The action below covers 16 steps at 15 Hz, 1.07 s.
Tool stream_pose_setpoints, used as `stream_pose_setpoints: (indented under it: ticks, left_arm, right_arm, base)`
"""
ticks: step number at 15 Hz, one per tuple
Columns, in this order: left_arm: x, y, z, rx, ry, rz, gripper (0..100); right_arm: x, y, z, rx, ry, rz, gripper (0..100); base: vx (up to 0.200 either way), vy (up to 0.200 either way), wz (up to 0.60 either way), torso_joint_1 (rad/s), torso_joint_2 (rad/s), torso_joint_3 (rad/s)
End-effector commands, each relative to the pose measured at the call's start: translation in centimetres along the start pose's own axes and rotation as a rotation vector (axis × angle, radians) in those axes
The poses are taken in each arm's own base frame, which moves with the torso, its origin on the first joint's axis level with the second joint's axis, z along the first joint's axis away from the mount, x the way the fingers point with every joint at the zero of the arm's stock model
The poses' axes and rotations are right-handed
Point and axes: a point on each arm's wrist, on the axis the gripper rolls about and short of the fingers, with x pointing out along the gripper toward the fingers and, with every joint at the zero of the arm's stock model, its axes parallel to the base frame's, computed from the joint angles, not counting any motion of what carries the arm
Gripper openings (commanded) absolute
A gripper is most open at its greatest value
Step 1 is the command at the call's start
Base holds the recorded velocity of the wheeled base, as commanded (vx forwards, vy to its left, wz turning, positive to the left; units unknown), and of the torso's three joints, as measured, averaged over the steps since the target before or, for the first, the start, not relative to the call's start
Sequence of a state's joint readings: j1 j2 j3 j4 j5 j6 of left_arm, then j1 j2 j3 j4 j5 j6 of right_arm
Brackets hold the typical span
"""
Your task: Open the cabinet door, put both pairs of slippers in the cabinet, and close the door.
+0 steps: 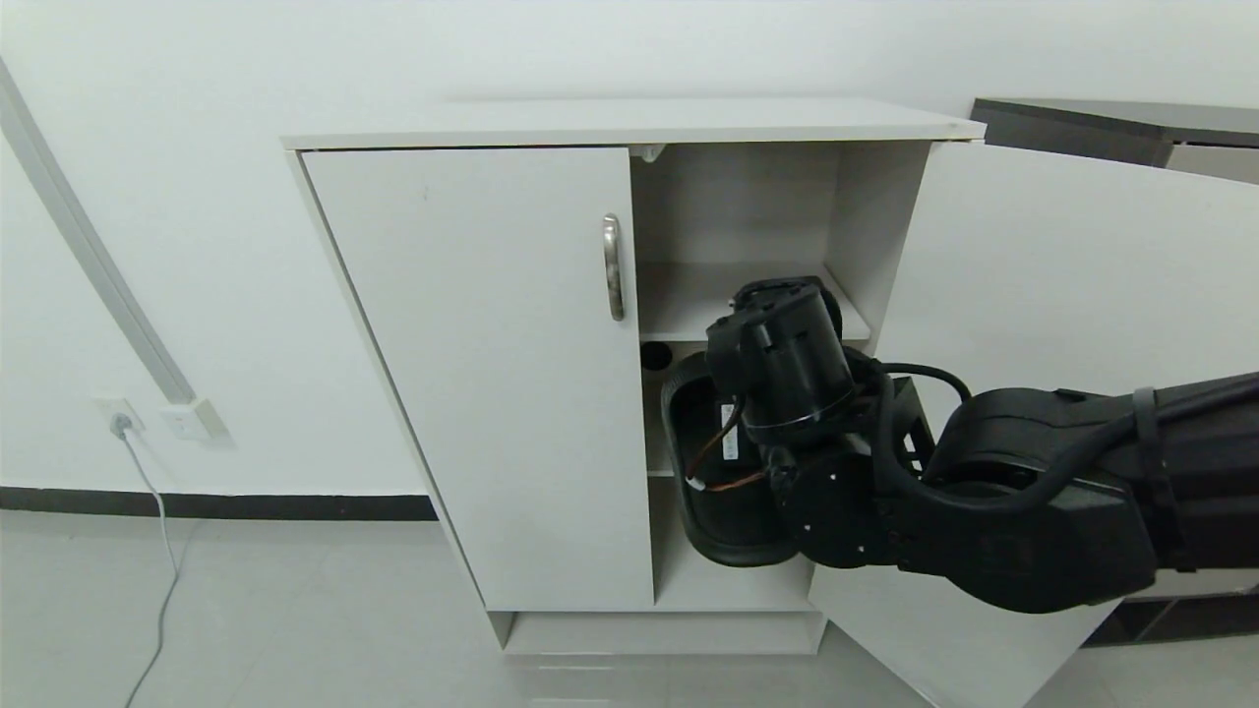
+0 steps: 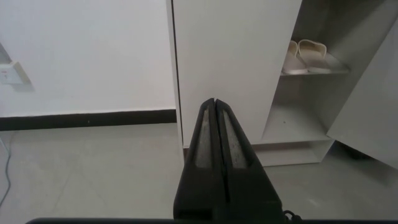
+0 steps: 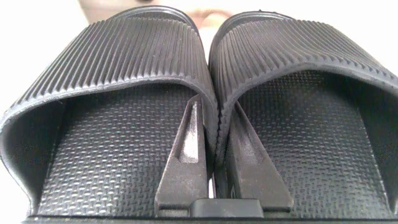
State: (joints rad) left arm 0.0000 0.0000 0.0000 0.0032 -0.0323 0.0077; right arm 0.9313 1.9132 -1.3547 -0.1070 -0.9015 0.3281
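right claw is clamped on the black slippers: one finger inside each, pinching the two inner strap walls together. left claw is closed on nothing, hanging over the floor, well back from the cabinet

key relation: the black pair sits straight ahead of my right claw, toes away from it, long axis along my reach. head view puts the pair at the mouth of the open right half, just beside the edge of the left door. it stands steep there, lower end hanging out in front of the opening. right door is swung wide, so the way in looks free. right arm is the one at the opening, left is too far off to help

view gap: in the head view my arm and the black pair cover the lower shelf. left wrist view sees it: beige slippers lie side by side on that shelf, and the bottom bay under it looks free. my guess: the black pair has to level out and go in above or below the beige pair, not onto it
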Motion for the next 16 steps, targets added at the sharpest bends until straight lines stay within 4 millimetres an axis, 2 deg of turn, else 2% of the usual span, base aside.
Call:
stream_pose_setpoints:
  ticks: [1,7,16]
  left_arm:
    - [0.0,0.0,0.0,0.000,0.000,0.000,0]
    - [0.0,0.0,0.0,-0.003,-0.002,0.002,0]
    - [0.0,0.0,0.0,-0.003,0.000,0.002,0]
  right_arm:
    - [0.1,-0.5,0.6,0.024,-0.018,-0.006,0]
    - [0.0,-1.0,1.5,0.057,-0.027,0.027,0]
    - [0.6,-1.2,1.4,0.067,-0.033,0.016,0]
  base:
    - [0.000,0.000,0.00,0.000,0.00,0.000]
    - [0.000,0.000,0.00,0.000,0.00,0.000]
    - [0.200,0.000,0.00,-0.002,0.00,0.003]
